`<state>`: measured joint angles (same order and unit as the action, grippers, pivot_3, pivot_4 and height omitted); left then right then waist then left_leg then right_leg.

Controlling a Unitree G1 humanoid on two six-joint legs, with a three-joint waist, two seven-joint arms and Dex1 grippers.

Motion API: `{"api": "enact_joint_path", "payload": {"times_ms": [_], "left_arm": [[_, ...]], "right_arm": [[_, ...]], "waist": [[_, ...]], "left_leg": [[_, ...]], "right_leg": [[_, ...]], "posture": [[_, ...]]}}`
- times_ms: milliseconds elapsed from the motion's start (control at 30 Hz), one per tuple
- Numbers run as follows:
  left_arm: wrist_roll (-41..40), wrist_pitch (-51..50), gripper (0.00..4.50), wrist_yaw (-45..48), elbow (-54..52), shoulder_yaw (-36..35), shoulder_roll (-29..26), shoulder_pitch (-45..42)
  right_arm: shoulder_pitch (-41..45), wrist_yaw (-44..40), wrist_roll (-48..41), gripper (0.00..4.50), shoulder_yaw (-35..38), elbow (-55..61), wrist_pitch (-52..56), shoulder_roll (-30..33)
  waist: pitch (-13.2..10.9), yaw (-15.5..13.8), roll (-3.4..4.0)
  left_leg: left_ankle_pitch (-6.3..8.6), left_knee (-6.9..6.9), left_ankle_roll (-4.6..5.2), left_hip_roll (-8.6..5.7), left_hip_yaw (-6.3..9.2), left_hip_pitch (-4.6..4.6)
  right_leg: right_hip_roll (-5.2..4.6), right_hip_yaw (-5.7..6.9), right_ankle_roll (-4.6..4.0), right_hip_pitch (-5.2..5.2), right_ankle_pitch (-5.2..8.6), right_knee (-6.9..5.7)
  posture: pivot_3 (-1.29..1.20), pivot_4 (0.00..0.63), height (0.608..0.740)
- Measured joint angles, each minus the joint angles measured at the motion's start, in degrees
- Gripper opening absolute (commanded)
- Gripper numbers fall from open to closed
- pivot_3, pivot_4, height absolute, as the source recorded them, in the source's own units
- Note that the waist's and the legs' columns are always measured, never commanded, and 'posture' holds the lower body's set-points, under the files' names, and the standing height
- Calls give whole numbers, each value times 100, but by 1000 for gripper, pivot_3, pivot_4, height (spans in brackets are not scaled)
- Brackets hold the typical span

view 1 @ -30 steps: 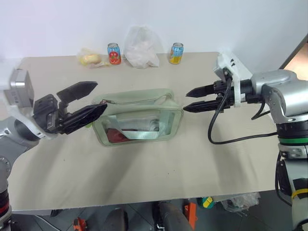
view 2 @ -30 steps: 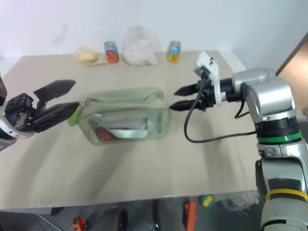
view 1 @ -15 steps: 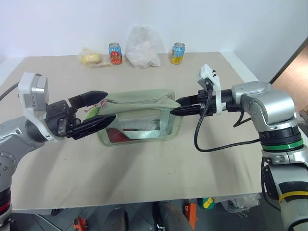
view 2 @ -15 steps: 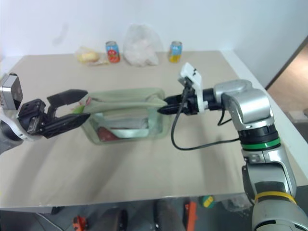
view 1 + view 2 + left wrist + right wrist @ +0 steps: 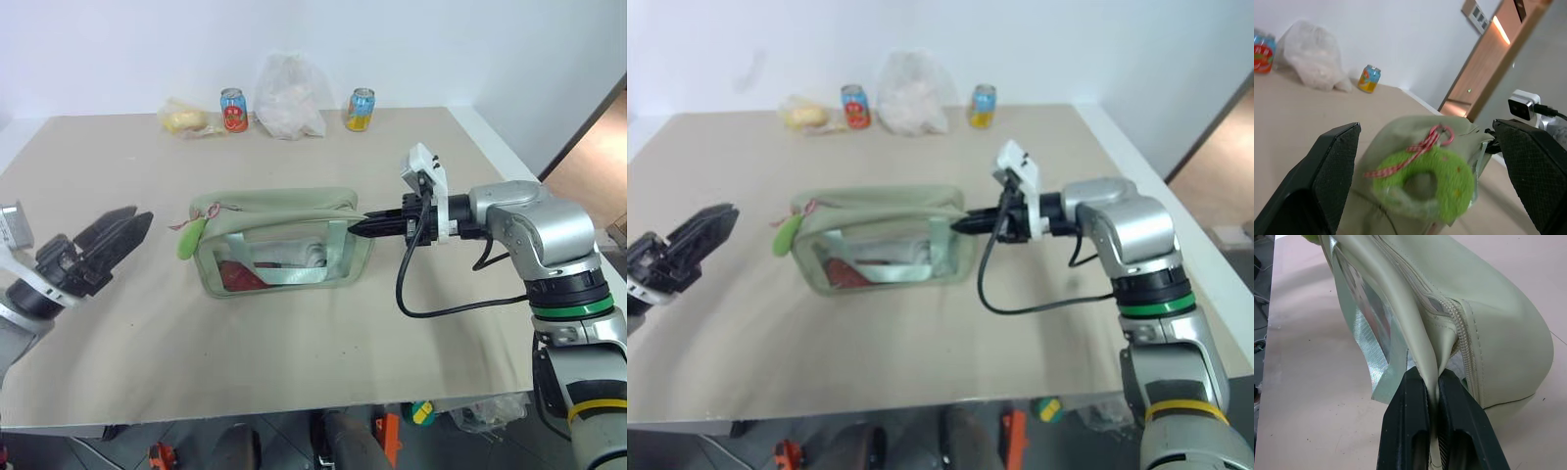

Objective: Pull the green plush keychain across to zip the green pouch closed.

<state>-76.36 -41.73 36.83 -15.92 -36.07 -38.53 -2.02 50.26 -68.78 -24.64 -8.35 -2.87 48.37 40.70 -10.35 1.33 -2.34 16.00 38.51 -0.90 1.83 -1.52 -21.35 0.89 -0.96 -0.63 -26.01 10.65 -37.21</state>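
Observation:
The green pouch [image 5: 284, 210] lies in the middle of the table, its clear window facing me. The green plush keychain [image 5: 187, 236] hangs on a red cord at the pouch's left end, and it is close in front in the left wrist view [image 5: 1426, 182]. My left gripper [image 5: 135, 221] stands open a short way left of the keychain, touching nothing. My right gripper [image 5: 359, 228] is shut on the pouch's pale green fabric [image 5: 1422, 350] at its right end, the fabric pinched between both fingers [image 5: 1409, 396].
At the back of the table stand a red can [image 5: 233, 110], a white plastic bag [image 5: 287, 98], a yellow-blue can [image 5: 360, 109] and a yellow item in a clear wrap [image 5: 183, 120]. A black cable [image 5: 431, 304] loops under my right wrist.
My left gripper has drawn back to the left and down, away from the keychain, still open. My right gripper moved in and closed on the pouch's fabric.

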Motion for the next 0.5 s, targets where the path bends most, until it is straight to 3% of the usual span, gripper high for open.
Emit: {"api": "enact_joint_path", "payload": {"times_ms": [500], "left_arm": [[-1193, -348, 4500, -1275, -24, 295, 887, 331]], "right_arm": [[-48, 134, -102, 23, 4, 49, 50, 7]], "waist": [[2, 2, -3]], "left_leg": [[0, 0, 0, 0, 0, 12]], "right_leg": [[4, -2, 0, 12, -1, -1]], "posture": [[0, 150, 740]]}}
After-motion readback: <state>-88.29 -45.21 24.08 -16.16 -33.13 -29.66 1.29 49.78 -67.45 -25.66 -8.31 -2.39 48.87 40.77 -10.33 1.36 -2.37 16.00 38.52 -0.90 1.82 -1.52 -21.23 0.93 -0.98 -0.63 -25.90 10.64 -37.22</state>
